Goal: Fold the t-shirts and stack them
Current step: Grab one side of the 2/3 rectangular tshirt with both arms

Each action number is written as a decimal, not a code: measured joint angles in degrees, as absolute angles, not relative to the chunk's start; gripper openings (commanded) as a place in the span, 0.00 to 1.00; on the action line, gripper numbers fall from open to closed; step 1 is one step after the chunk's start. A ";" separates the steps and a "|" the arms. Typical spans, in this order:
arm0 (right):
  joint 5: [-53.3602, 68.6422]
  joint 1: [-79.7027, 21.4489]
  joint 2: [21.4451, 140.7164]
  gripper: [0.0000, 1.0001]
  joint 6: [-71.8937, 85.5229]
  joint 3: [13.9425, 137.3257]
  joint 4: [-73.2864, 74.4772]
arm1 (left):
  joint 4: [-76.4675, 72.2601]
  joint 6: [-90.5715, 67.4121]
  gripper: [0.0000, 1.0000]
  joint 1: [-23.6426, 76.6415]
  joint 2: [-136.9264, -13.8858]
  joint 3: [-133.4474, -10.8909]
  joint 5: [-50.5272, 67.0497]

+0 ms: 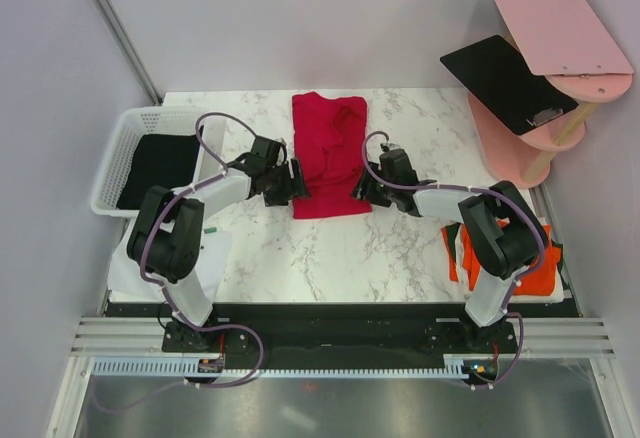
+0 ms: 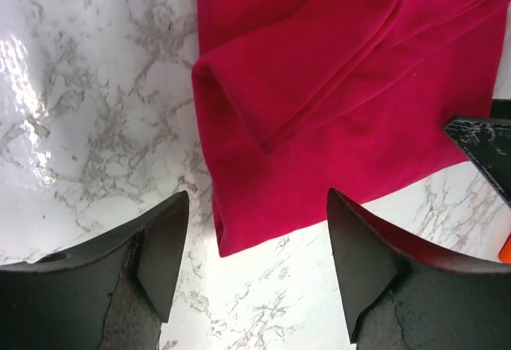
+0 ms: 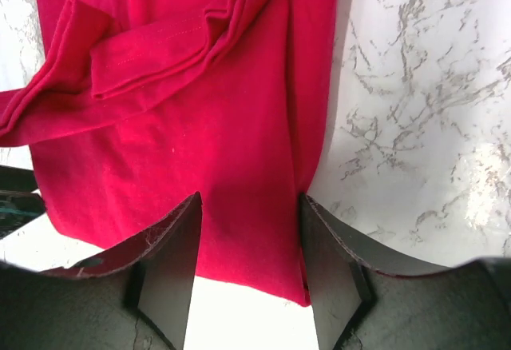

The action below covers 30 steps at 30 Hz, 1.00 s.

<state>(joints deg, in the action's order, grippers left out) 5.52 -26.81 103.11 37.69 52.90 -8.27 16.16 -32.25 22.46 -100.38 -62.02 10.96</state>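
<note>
Left gripper (image 2: 255,206) and right gripper (image 3: 249,206) both reach in from the near edge, where orange-red t-shirts (image 1: 538,270) lie heaped beside the right arm's base. I see both sets of jaws spread wide and holding nothing, one over each near corner of the crimson t-shirt (image 1: 330,153); whether they touch the cloth I cannot tell. That shirt lies on the marble table (image 1: 330,258), folded into a long strip running away from me. Farther left, a black t-shirt (image 1: 160,166) sits in the white basket (image 1: 112,163); far right, a black board (image 1: 505,83) rests on a pink shelf (image 1: 560,28).
</note>
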 measured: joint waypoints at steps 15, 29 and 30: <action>10.39 -26.59 99.15 0.09 39.44 44.23 -13.32 | 12.91 -34.20 0.02 22.37 -98.54 -53.54 14.11; 16.51 -27.99 93.12 0.00 39.09 39.72 -8.14 | 14.50 -34.65 0.02 23.97 -89.08 -47.75 16.01; 16.95 -28.18 91.64 0.00 38.48 39.64 -6.48 | 15.20 -34.65 0.02 24.36 -87.05 -47.46 16.01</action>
<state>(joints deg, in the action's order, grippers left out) 16.95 -28.18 91.64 38.48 39.64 -6.48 15.20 -34.65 24.36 -87.05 -47.46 16.01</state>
